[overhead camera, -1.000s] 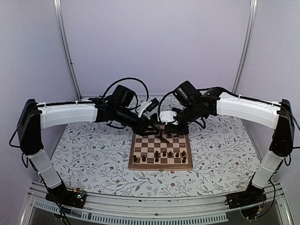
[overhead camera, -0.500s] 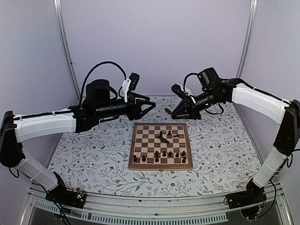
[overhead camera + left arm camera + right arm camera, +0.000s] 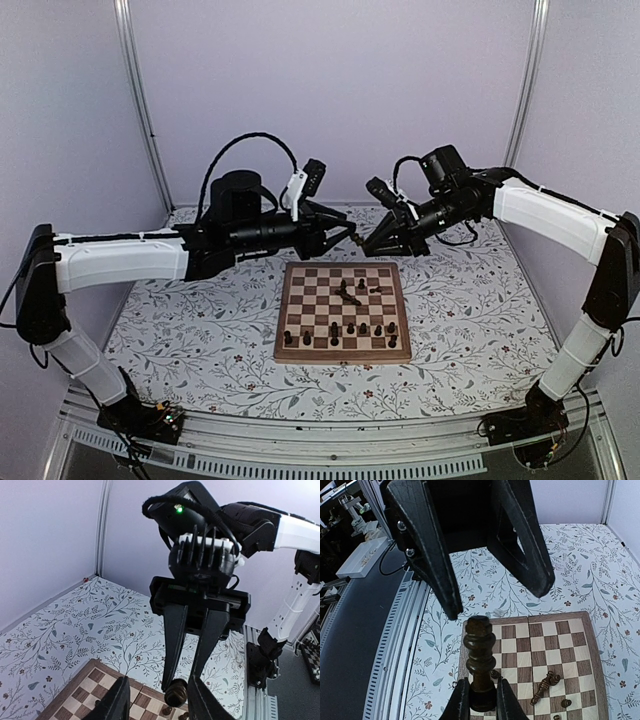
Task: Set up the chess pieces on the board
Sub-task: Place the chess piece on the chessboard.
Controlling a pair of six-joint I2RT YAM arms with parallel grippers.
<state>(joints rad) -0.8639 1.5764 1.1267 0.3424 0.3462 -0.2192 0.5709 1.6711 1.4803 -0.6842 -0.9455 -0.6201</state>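
1. Pale lilac walls (image 3: 330,100) close in a flower-patterned tabletop (image 3: 200,330), and both arms stretch out over its far part.
2. The right hand (image 3: 180,684) is pinched almost closed on the base of a tall piece (image 3: 479,655), holding it in the air clear of any surface.
3. The piece's long axis seems to run at a steep angle to the line of that hand's fingers. Its base is in the grip and its knobbed head points sideways from the fingertips.
4. Directly ahead of that head is the left hand (image 3: 498,601), facing the right one. Its two fingers (image 3: 427,555) are parted and hold nothing. The head sits just at the gap between them, and I cannot tell whether it touches either one.
5. This looks like a hand-over. The left hand is the nearer free one, and it would need to come forward along the piece's axis and close on the upper stem. Closing off that line could lever the piece out of the grip.
6. Below both hands, and back toward the arm bases, lies the board (image 3: 340,354).
7. A row of pieces (image 3: 363,328) stands along the board's side farthest from the hands. A toppled piece (image 3: 348,292) lies on its side in the half nearer them.
8. Much of the set-up looks undone.
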